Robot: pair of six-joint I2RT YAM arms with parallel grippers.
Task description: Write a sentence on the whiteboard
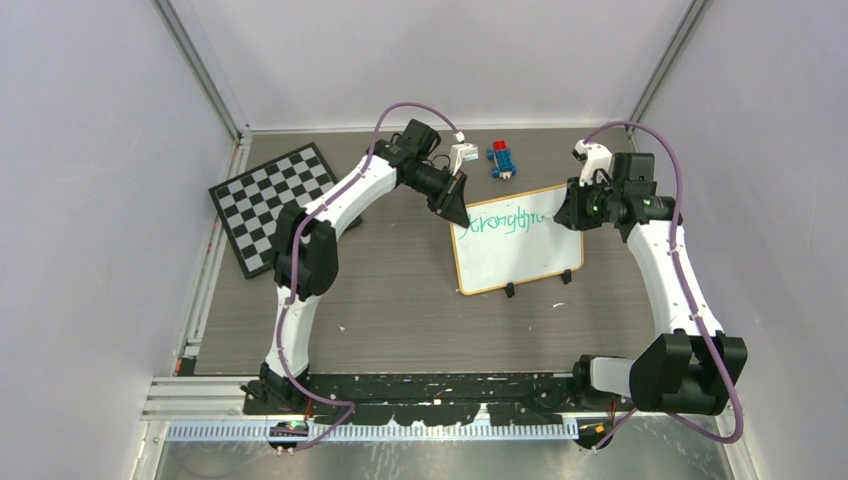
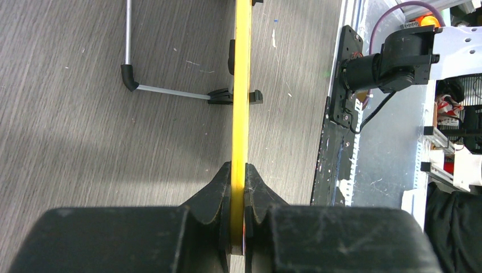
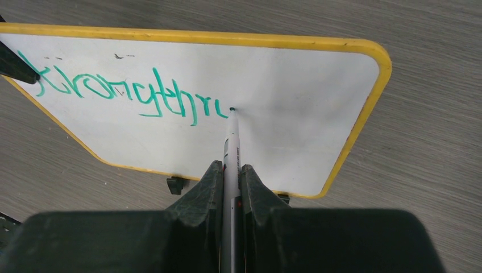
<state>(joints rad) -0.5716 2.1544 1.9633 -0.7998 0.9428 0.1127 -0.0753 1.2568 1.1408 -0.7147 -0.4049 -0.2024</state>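
The whiteboard [image 1: 515,250] with a yellow-tan frame stands on the grey table, two black feet on its near edge. Green handwriting, the sentence [image 3: 125,91], runs along its upper part in one line, reading about "Strongthru". My left gripper [image 1: 452,205] is shut on the board's upper left edge; in the left wrist view the yellow frame [image 2: 241,85] runs edge-on between the jaws [image 2: 239,187]. My right gripper [image 3: 231,170] is shut on a white marker [image 3: 230,142]; its green tip touches the board just right of the last letter. In the top view the right gripper [image 1: 568,212] is at the board's upper right.
A black-and-white checkerboard [image 1: 270,200] lies at the back left. A small blue and red toy [image 1: 502,160] sits behind the whiteboard. The arm bases and a black rail [image 1: 440,385] line the near edge.
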